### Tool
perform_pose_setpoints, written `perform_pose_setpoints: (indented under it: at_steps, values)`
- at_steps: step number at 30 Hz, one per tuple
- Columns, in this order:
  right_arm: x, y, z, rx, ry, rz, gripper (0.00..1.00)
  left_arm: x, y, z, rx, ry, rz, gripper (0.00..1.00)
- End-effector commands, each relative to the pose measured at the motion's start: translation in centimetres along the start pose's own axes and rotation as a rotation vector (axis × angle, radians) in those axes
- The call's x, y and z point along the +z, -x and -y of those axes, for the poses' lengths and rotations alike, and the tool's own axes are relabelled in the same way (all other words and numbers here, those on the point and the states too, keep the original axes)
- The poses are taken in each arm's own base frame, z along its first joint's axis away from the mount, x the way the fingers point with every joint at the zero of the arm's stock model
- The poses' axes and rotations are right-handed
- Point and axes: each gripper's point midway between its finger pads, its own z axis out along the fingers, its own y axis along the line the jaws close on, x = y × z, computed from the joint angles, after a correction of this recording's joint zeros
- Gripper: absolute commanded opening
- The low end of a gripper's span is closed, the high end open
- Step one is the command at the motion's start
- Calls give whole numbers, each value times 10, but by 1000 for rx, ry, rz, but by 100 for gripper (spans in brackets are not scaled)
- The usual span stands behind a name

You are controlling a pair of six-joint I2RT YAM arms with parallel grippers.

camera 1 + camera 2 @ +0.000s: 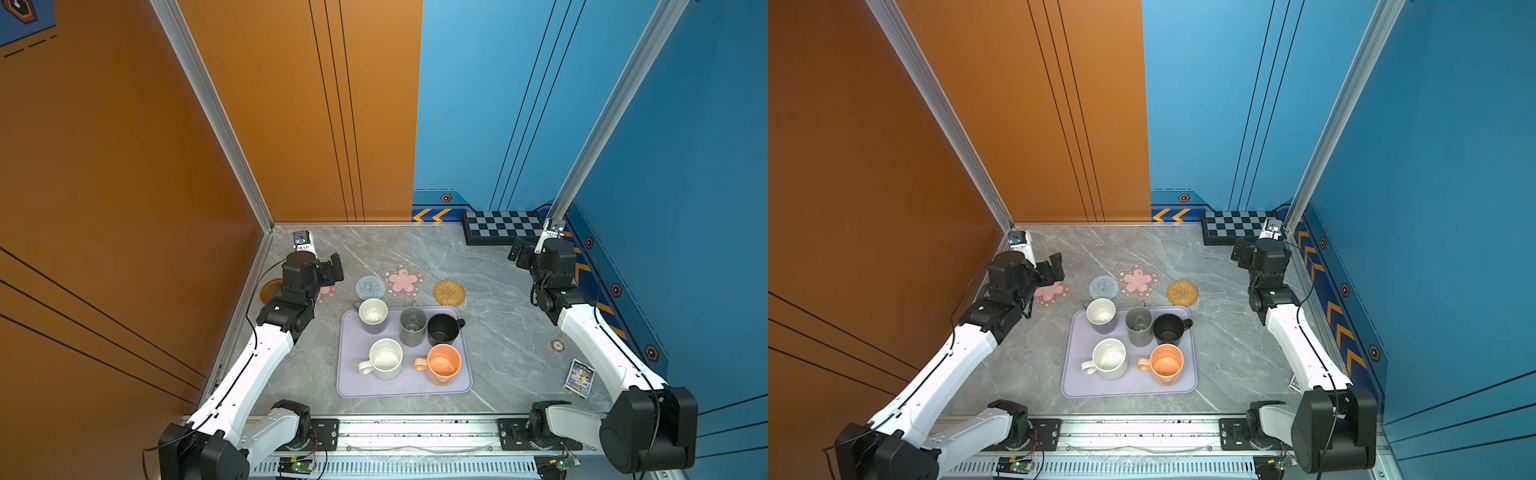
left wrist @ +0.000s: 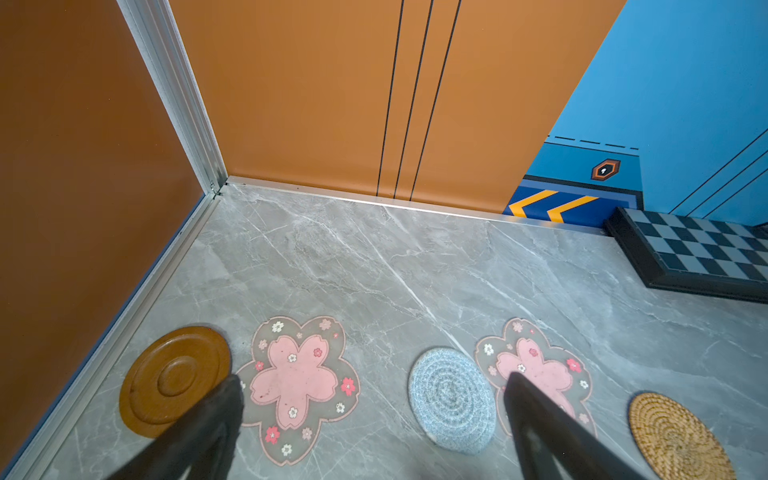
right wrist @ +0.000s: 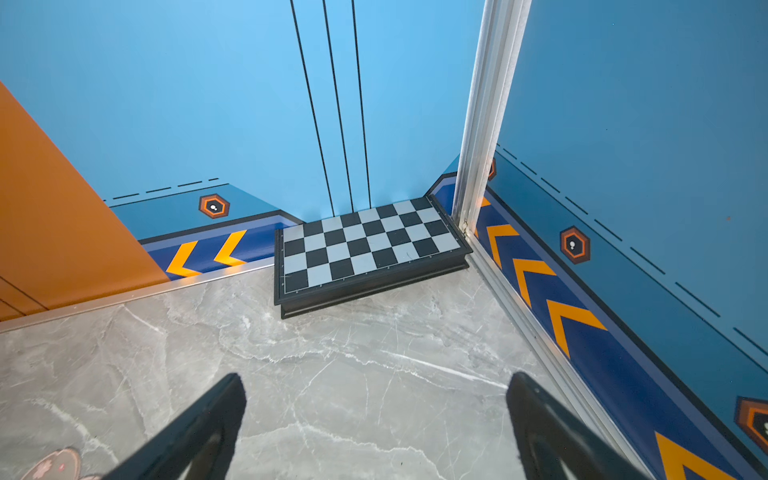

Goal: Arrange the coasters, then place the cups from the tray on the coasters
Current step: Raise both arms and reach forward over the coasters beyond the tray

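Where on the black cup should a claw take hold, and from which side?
Probably the rim beside its handle, from above on the right arm's side: the black cup stands upright, its handle juts that way unobstructed, and the grey cup crowds the opposite side.

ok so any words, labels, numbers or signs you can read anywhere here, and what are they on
No word or number can be read in any view.
small printed box: colourful print, lettering too small to read.
checkered board: tiny marks along its frame, too small to read.
orange chevrons and hexagon badges on the blue wall band: symbols only, no letters.
round red-ringed sticker: nothing legible.
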Motion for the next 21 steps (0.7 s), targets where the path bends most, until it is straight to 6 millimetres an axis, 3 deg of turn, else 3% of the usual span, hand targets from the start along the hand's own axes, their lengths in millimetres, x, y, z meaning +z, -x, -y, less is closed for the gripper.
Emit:
perform_pose_setpoints:
  at_steps: [1,8,16,20,21]
  values:
    - [-12,7,-3,16,-8,-15,100,2,-16,4,-24,-6,-70,98]
    - [-11,-11,-34,-53,77,-84,100,10,-21,-18,7,142,-122,98]
    - [-5,-53,-83,-181,179,-190,100,19,-23,-18,-47,165,-146,98]
    - [-3,-85,-109,-290,227,-271,100,23,-30,-15,-69,163,-180,98]
    - [-3,-94,-114,-311,239,-292,100,22,-21,-14,-87,169,-168,98]
